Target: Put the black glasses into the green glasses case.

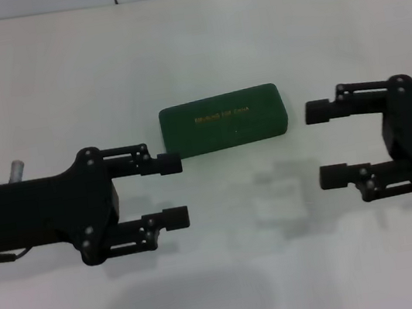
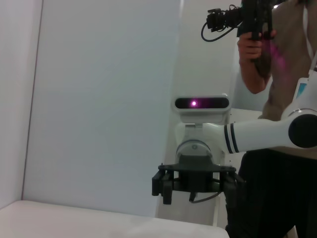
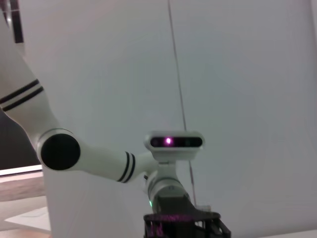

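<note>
The green glasses case (image 1: 224,121) lies closed on the white table, lid up, with gold lettering across it, in the head view's middle. The black glasses are not in view. My left gripper (image 1: 174,191) is open and empty, hovering just left and in front of the case. My right gripper (image 1: 326,143) is open and empty, to the right of the case. The left wrist view shows the right gripper (image 2: 198,183) facing it; the right wrist view shows the left arm (image 3: 171,198) and wrist camera.
The white table (image 1: 38,87) runs to a white wall at the back. A person holding a camera (image 2: 257,44) stands beyond the right arm in the left wrist view.
</note>
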`<state>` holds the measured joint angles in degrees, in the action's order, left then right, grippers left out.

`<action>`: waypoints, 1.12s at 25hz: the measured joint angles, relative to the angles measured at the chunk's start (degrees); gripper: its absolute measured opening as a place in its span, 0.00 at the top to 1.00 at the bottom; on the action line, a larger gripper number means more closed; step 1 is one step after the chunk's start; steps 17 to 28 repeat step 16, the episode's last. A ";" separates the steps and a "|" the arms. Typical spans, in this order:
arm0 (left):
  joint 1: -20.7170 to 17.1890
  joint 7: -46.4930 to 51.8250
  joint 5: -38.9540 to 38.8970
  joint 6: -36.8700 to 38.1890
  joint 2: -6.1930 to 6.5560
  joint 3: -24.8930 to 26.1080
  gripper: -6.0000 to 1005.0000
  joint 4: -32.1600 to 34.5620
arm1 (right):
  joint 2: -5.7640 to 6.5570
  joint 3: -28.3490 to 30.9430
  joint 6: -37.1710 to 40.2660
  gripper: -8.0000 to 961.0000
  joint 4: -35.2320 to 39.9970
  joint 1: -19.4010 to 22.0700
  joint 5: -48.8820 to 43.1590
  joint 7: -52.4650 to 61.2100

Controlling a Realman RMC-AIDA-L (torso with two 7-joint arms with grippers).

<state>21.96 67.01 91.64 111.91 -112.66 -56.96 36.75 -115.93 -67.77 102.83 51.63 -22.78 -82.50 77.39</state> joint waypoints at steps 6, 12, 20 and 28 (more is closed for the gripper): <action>0.06 -1.68 0.20 0.10 0.04 0.51 0.39 -1.25 | -0.08 -2.12 -0.25 0.25 -0.35 -1.56 0.27 0.12; 0.17 -1.72 -0.04 -0.14 0.01 0.56 0.39 -1.29 | -0.08 -2.19 -0.31 0.25 -0.38 -1.66 0.31 0.13; 0.26 -1.74 -0.12 -0.18 -0.17 0.90 0.39 -1.32 | -0.08 -2.19 -0.37 0.25 -0.39 -1.68 0.33 0.14; 0.26 -1.74 -0.12 -0.18 -0.17 0.90 0.39 -1.32 | -0.08 -2.19 -0.37 0.25 -0.39 -1.68 0.33 0.14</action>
